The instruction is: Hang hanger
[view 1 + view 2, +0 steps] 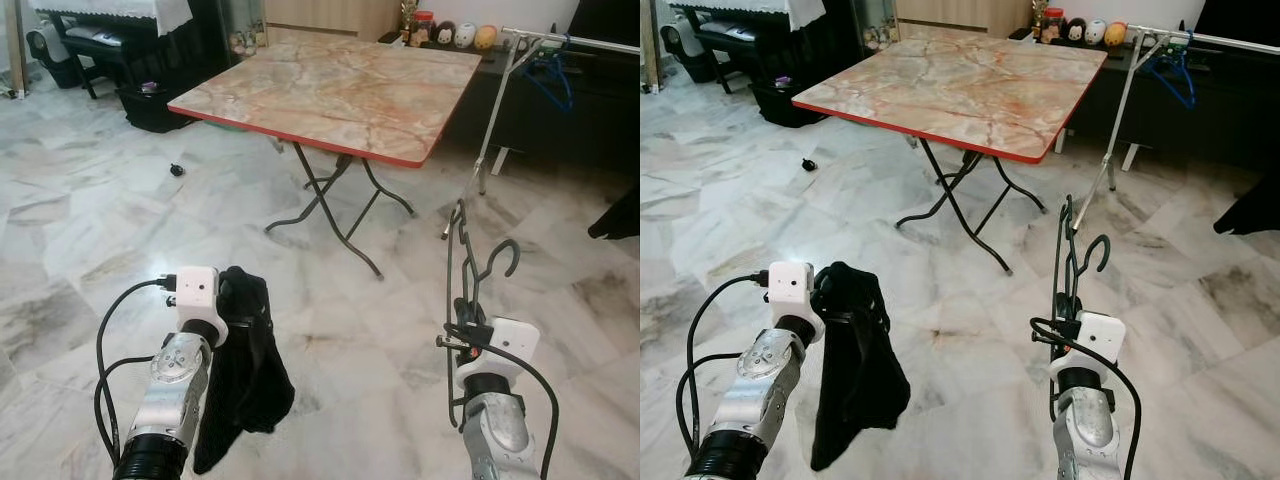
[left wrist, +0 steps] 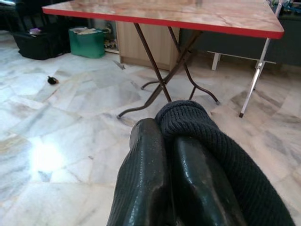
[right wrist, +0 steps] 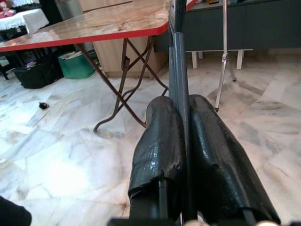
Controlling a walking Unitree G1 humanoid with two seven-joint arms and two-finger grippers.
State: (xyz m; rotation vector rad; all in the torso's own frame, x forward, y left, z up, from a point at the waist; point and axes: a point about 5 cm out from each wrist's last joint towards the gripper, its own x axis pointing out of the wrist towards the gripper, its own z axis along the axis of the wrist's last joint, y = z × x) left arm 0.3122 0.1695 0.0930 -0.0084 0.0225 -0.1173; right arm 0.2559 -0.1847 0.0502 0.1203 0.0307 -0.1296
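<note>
A dark hanger [image 1: 462, 270] stands upright in the right gripper [image 3: 184, 141], its hook curling toward the right, near the robot and well short of the rack [image 1: 520, 60] at the far right. The right wrist view shows the two black fingers [image 3: 160, 146] pressed closed on the hanger's flat shaft, a hold that seems meant to keep the hook high and free for the rail. A blue hanger [image 1: 548, 75] already dangles from that rail, a likely marker of where this one belongs.

The left gripper [image 2: 167, 155], near left, is clamped shut on a dark knitted cloth [image 1: 245, 370], which droops below the wrist toward the floor; it appears to be carried along rather than used at this stage.

Left of the rack, a folding table [image 1: 340, 90] with a marble-patterned top and red edge stands on crossed metal legs. The floor [image 1: 100, 230] is glossy pale marble tile, with a small dark object [image 1: 177, 169] lying at the left. Soft toys [image 1: 462, 36] line a dark cabinet at the far wall, and a piano bench [image 1: 90, 40] sits far left.
</note>
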